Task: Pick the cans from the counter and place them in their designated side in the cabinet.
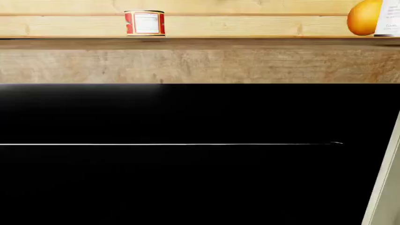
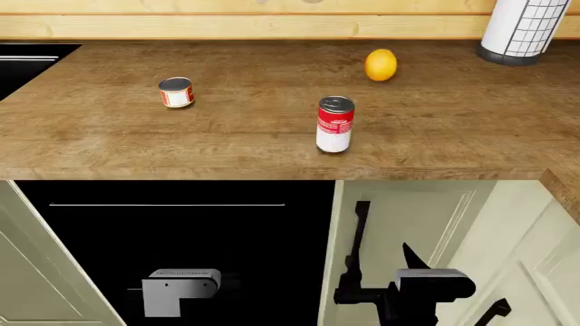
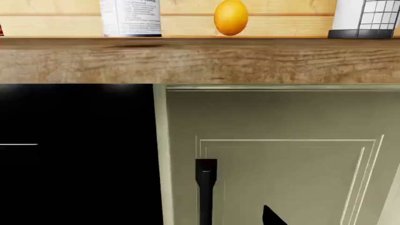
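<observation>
Two cans on counter [image 2: 109, 136]: squat can [image 2: 176, 92] left of tall can [image 2: 335, 124]; orange [image 2: 381, 65] behind tall can. Left gripper [image 2: 181, 288], right gripper [image 2: 433, 284] below counter edge; finger state indeterminate. Right wrist view alone shows cabinet door handle [image 3: 205, 187] close.

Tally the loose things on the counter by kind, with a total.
Cans: 2, the tall can and the short can
Orange fruit: 1
Wire-mesh holder with a white roll: 1
Total: 4
</observation>
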